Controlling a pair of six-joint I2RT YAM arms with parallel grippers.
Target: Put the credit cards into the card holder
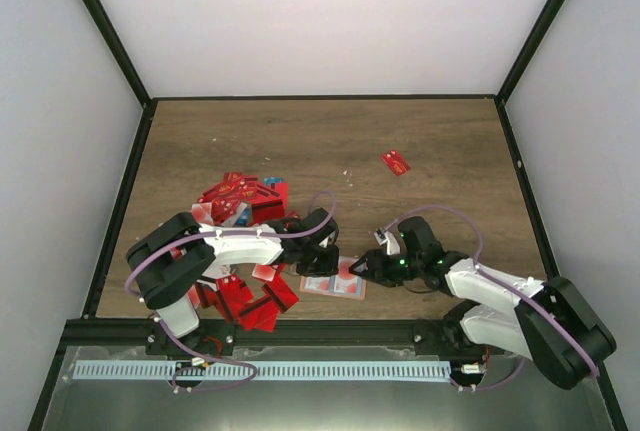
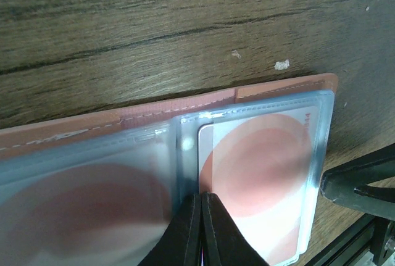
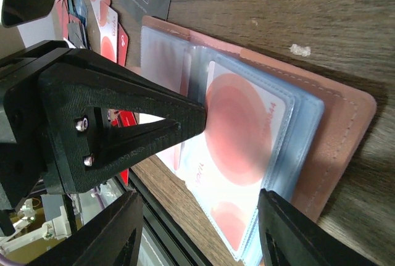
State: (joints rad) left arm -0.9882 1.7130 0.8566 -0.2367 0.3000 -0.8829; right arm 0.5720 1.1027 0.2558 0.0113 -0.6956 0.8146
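Crowding the flat salmon-tan card holder (image 3: 333, 112).
On it, left gripper (image 2: 201, 207) jaws pressed together; right gripper (image 3: 200, 195) spread; red plastic cards (image 1: 240, 201) heaped beside.

A brown wood-grain desk (image 1: 420, 131) forms the floor of a white-walled booth. Plain white panels (image 1: 320, 11) rise from the far edge and both side edges. Thin black frame bars (image 1: 113, 39) run up from the far corners where the panels meet. Along the near edge sits a grey metal ledge (image 1: 340, 406) with a pale slotted strip (image 1: 330, 370) laid lengthwise on it. A small white crumb (image 2: 282, 65) lies on the wood grain, seen close up in both wrist views.
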